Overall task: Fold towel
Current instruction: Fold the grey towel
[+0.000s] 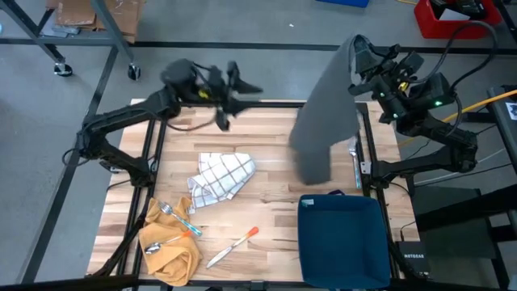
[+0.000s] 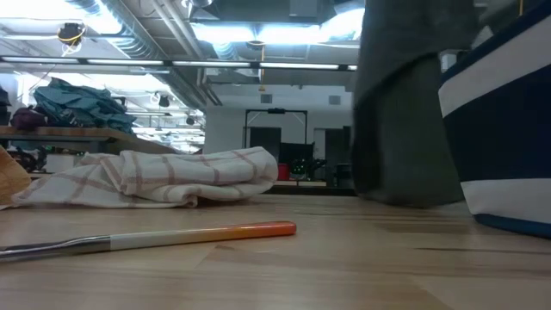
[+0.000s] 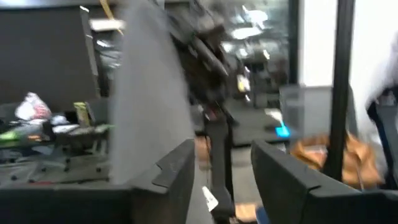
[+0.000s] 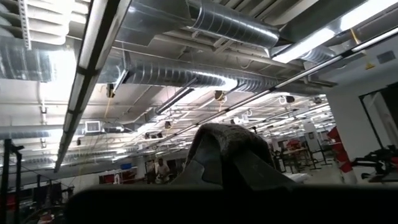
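Navy bin (image 1: 339,238) at the bench's (image 1: 266,206) near edge, contents not visible. Just beyond the bin, grey towel (image 1: 323,121) hangs limp in a long drape, lower end at the bench, top corner clenched in the right hand (image 1: 363,61). Left hand (image 1: 234,85), farther left of the bin, released, fingers apart, empty.

Two dark jointed arms: black cables loop along both, and a green light glows on the right.
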### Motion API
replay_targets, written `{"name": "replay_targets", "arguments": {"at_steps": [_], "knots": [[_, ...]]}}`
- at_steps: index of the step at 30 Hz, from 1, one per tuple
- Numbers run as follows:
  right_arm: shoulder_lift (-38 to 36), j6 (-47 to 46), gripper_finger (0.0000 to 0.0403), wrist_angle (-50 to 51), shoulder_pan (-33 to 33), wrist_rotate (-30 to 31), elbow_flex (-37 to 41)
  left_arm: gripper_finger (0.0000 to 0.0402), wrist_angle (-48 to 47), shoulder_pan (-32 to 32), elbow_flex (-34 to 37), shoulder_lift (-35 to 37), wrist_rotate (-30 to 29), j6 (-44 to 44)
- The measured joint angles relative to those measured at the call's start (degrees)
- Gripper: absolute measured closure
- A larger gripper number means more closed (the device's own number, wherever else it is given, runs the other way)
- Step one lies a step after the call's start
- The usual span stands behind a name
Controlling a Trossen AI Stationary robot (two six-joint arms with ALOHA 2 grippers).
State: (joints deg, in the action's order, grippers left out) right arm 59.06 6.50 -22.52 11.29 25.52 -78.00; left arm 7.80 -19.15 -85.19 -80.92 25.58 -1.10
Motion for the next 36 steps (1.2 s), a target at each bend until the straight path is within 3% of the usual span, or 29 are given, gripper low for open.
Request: {"name": "replay_targets", "arguments": {"at_steps": [9,17,26,31,36], "knots": [[3.72,0.03,0.0402,-0.04,0.0,0.98,0.0,0.0235,-1.2,9.15,0.0,-11.63,-0.77,-17.42],[6.19,0.02,0.0402,-0.48,0.0,1.01,0.0,0.0235,-1.21,14.75,0.0,-20.19,-12.11,-28.47],[6.7,-0.1,0.0402,-3.21,-0.02,0.71,0.07,0.0235,-1.14,18.23,0.0,-27.29,-17.62,-30.63],[6.68,-0.17,0.0402,-4.03,-0.05,-0.56,0.07,0.0235,-1.3,18.42,0.0,-29.69,-28.88,-30.83],[6.7,-0.17,0.0402,-4.0,-0.04,-0.61,0.07,0.0235,-1.13,17.82,0.02,-30.19,-47.38,-30.34]]}}
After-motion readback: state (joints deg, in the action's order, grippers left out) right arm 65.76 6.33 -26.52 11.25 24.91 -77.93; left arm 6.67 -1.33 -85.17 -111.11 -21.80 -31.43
